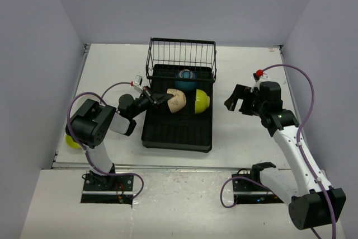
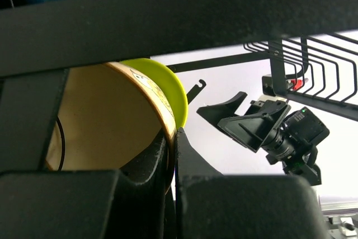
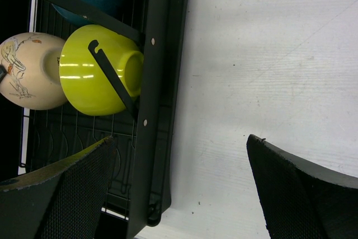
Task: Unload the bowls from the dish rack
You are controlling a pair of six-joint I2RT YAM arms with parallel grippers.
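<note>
One white table carries a black dish rack at its middle, with the wire basket standing at the rack's far end. Three bowls are in the rack. A dark blue bowl sits nearest the basket. Just in front of it are a cream bowl and a lime bowl, side by side and both tipped on their sides (the lime one nearer the rack's right wall). A second lime bowl shows outside the rack at the table's left edge, partly hidden by the left arm. The left gripper is pinched onto the cream bowl's rim, one finger inside and one outside. The right gripper hangs over bare table right of the rack, jaws spread wide with nothing between them.
</note>
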